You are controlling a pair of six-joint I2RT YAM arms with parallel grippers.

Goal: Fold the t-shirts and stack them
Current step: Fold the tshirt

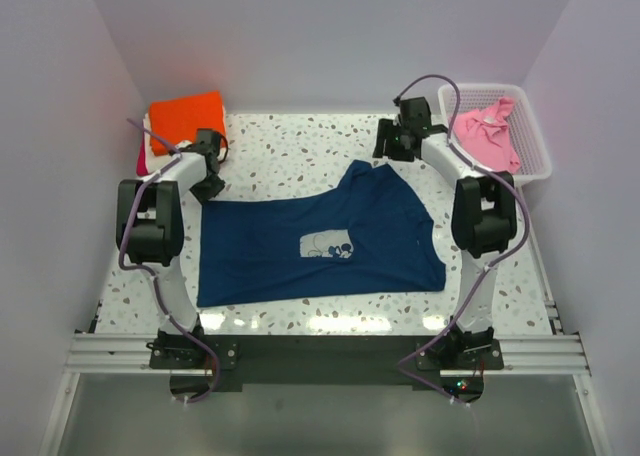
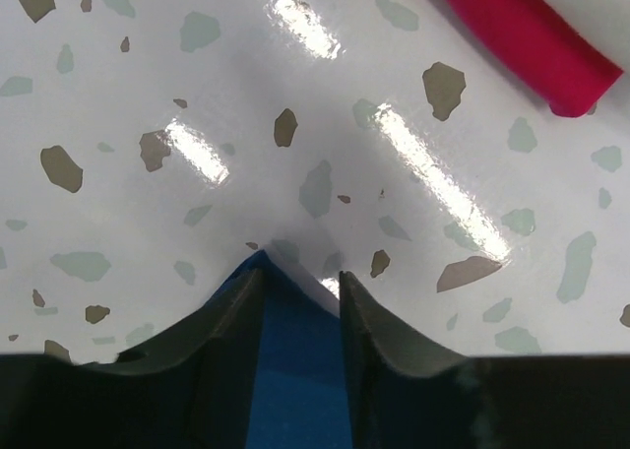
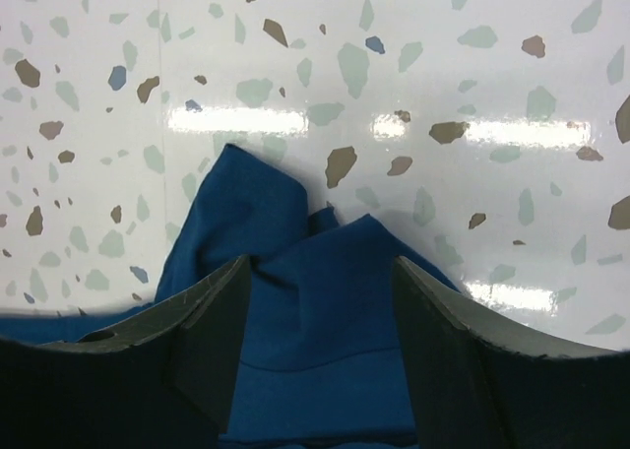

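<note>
The navy blue t-shirt (image 1: pixel 315 241) lies spread flat in the middle of the table, white chest graphic up. My left gripper (image 1: pixel 208 183) is at its far left corner. In the left wrist view that blue corner (image 2: pixel 295 370) lies between the fingers of the left gripper (image 2: pixel 300 272), which are narrowly apart and open. My right gripper (image 1: pixel 392 144) is at the shirt's far right sleeve. There the jaws of the right gripper (image 3: pixel 320 267) stand partly open over the bunched blue cloth (image 3: pixel 315 321). A folded orange t-shirt (image 1: pixel 186 116) tops the stack at the far left.
The edge of a folded magenta t-shirt (image 2: pixel 522 35) lies just beyond the left gripper. A white lattice basket (image 1: pixel 540 161) at the far right holds a crumpled pink t-shirt (image 1: pixel 487 136). White walls close in the table on three sides.
</note>
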